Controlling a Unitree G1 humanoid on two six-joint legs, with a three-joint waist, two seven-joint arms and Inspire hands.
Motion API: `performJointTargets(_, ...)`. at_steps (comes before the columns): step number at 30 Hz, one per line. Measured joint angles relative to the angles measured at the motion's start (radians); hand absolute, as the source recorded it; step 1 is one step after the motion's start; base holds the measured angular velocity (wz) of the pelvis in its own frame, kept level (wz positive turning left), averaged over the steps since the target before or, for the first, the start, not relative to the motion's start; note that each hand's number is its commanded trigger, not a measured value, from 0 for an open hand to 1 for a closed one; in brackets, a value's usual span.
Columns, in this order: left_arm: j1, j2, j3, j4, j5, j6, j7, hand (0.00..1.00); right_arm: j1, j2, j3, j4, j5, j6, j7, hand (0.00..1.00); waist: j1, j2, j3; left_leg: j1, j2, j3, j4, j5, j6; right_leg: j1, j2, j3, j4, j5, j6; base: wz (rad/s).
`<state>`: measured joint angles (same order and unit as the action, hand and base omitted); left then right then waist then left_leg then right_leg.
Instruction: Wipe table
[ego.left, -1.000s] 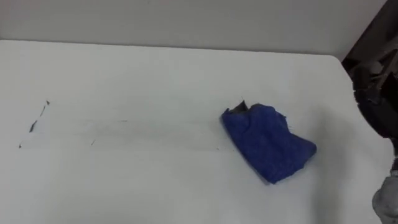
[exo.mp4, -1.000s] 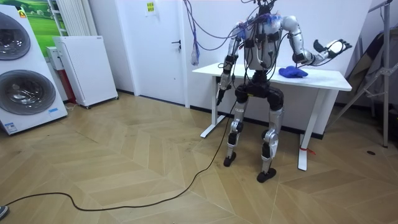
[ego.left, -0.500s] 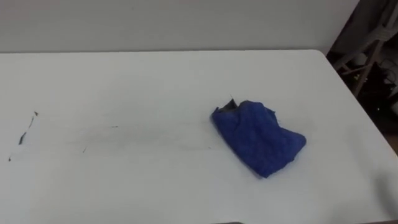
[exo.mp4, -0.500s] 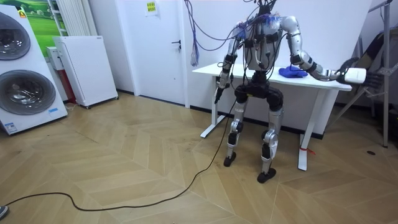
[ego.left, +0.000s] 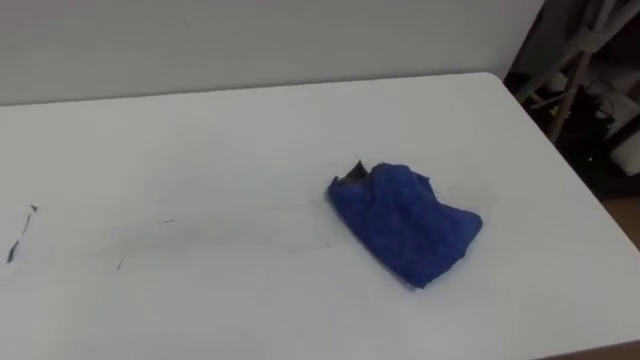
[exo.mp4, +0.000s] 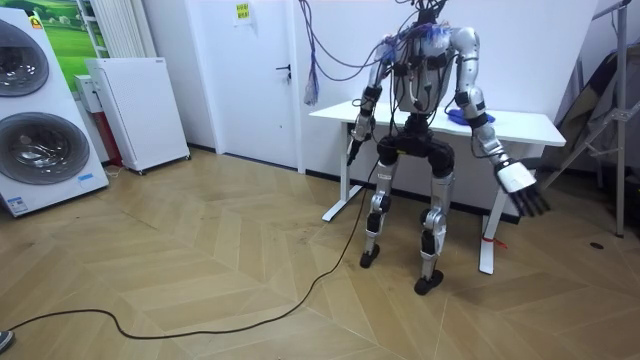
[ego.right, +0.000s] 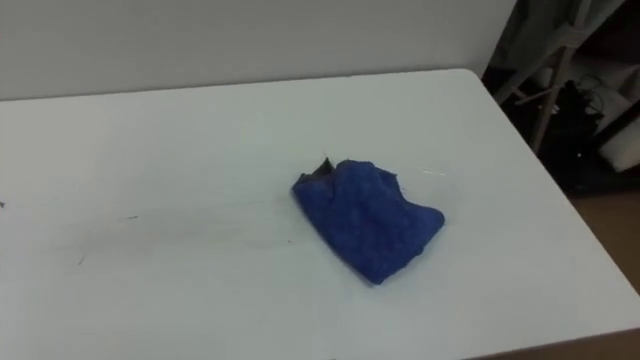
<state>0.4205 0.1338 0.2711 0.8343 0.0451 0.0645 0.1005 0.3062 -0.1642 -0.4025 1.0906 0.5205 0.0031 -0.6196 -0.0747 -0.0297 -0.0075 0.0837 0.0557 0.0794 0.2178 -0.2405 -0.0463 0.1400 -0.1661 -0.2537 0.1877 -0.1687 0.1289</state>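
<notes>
A crumpled blue cloth (ego.left: 405, 222) lies on the white table (ego.left: 200, 140), right of its middle, with no hand on it. Short dark marks (ego.left: 20, 235) sit near the table's left side, and a faint grey smear runs from them toward the cloth. In the room view I stand at the table's long side, facing it. My right hand (exo.mp4: 527, 192) hangs low off the table's end on the room view's right, its fingers spread, holding nothing. My left hand (exo.mp4: 353, 152) hangs at my side below the table edge.
The table's right edge (ego.left: 560, 160) is close to the cloth, with a metal stand (ego.left: 580, 60) and dark clutter beyond it. A white cabinet (exo.mp4: 137, 110) and washing machines (exo.mp4: 40, 110) stand far on the room view's left.
My right arm has swung from stretched out level past the table's end down to hang below table height. The eye view has shifted; the cloth has not moved on the table.
</notes>
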Motion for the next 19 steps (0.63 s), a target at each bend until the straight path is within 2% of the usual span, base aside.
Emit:
performJointTargets(2,0.002,-0.003,-0.001,0.012,0.004,0.001,0.0,0.0,-0.002,0.0,0.055,0.025,-0.067,0.019,0.054,0.0,0.015,0.002,0.0014,0.0,0.0,0.0,-0.001,0.0,0.0,-0.002,0.0,-0.001,-0.001,0.0,0.0,-0.04)
performJointTargets(5,-0.011,-0.004,-0.028,0.051,0.01,0.001,0.005,0.0,-0.013,-0.005,0.174,0.054,-0.305,0.052,0.134,0.0,0.058,0.001,0.002,-0.002,0.0,-0.001,0.004,-0.001,-0.001,-0.005,0.001,-0.005,-0.001,0.0,0.0,-0.07)
performJointTargets(7,-0.03,-0.006,-0.075,0.096,0.01,0.01,0.024,0.0,-0.057,-0.005,0.281,0.069,-0.467,0.057,0.185,0.0,0.088,0.004,0.003,-0.003,0.001,-0.005,0.01,-0.002,-0.002,-0.003,0.003,-0.005,-0.002,0.001,-0.001,-0.03)
performJointTargets(10,-0.039,-0.011,-0.139,0.098,0.028,0.014,0.029,0.0,-0.116,0.002,0.355,0.045,-0.604,0.063,0.237,0.0,0.129,0.01,0.0048,-0.015,0.002,-0.011,0.023,-0.007,-0.004,-0.005,0.005,-0.008,-0.002,0.001,-0.002,0.05)
performJointTargets(13,-0.041,-0.014,-0.169,0.098,0.036,0.018,0.031,0.0,-0.153,0.016,0.415,0.0,-0.64,0.053,0.284,0.0,0.142,0.014,0.0068,-0.027,0.002,-0.031,0.035,-0.006,-0.002,-0.001,0.005,-0.027,-0.003,0.002,-0.003,0.18)
performJointTargets(16,-0.049,-0.028,-0.179,0.092,0.037,0.018,0.041,0.0,-0.15,0.025,0.482,-0.039,-0.64,0.028,0.328,0.0,0.153,0.022,0.009,-0.041,0.001,-0.052,0.041,-0.007,-0.002,0.003,0.005,-0.06,-0.004,0.002,-0.002,0.24)
performJointTargets(19,-0.057,-0.042,-0.179,0.091,0.038,0.018,0.044,0.0,-0.137,0.032,0.5,-0.035,-0.634,0.02,0.341,0.0,0.162,0.032,0.0104,-0.049,0.0,-0.059,0.04,-0.007,-0.002,0.004,0.005,-0.077,-0.006,0.002,-0.002,0.16)
